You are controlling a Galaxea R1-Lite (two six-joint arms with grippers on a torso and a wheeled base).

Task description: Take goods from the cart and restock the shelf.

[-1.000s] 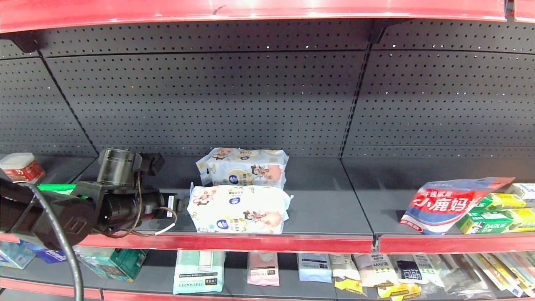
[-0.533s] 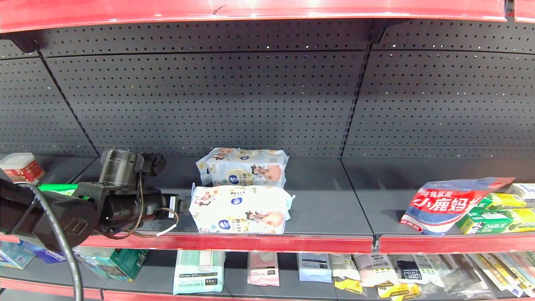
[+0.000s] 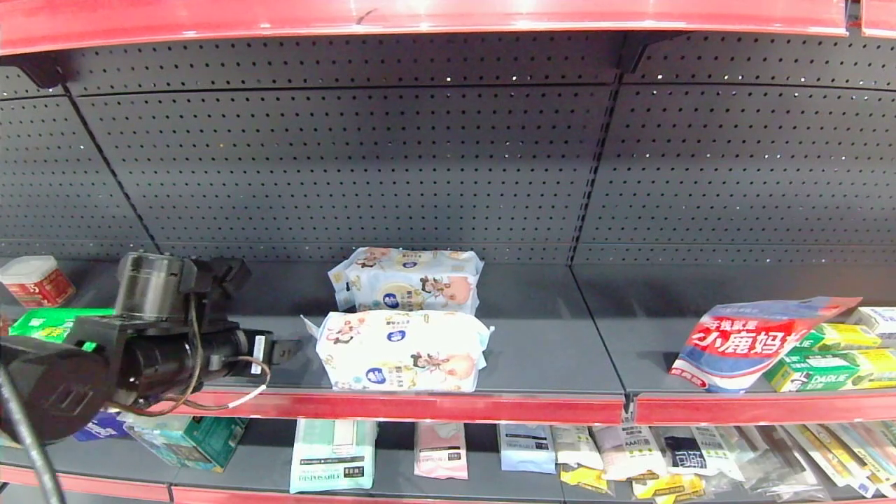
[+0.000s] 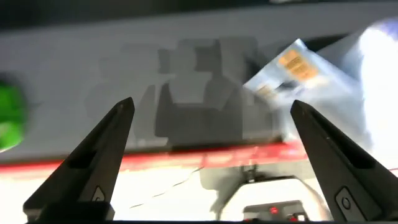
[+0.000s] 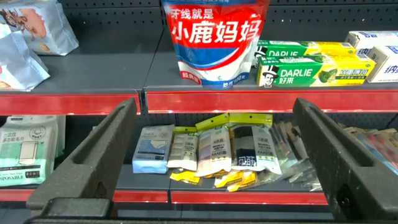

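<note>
Two white wipes packs with cartoon print lie on the grey shelf (image 3: 546, 336). The front pack (image 3: 402, 350) sits near the red front lip, and the back pack (image 3: 409, 280) is right behind it. My left gripper (image 3: 288, 346) hovers just left of the front pack, a small gap away, open and holding nothing. In the left wrist view the left gripper (image 4: 211, 104) has its fingers spread wide, and the front pack's corner (image 4: 298, 68) shows beyond them. My right gripper (image 5: 216, 102) is open and empty, facing the shelf front below a red pouch (image 5: 214, 37).
A red pouch (image 3: 749, 343) and green toothpaste boxes (image 3: 833, 357) occupy the shelf's right bay. A red-and-white can (image 3: 35, 280) and a green box (image 3: 49, 322) sit at the far left. The lower shelf (image 3: 448, 483) holds several small packets. Bare shelf lies right of the wipes.
My left arm has drawn back to the left, away from the front wipes pack it was touching. The pack stays in place on the shelf.
</note>
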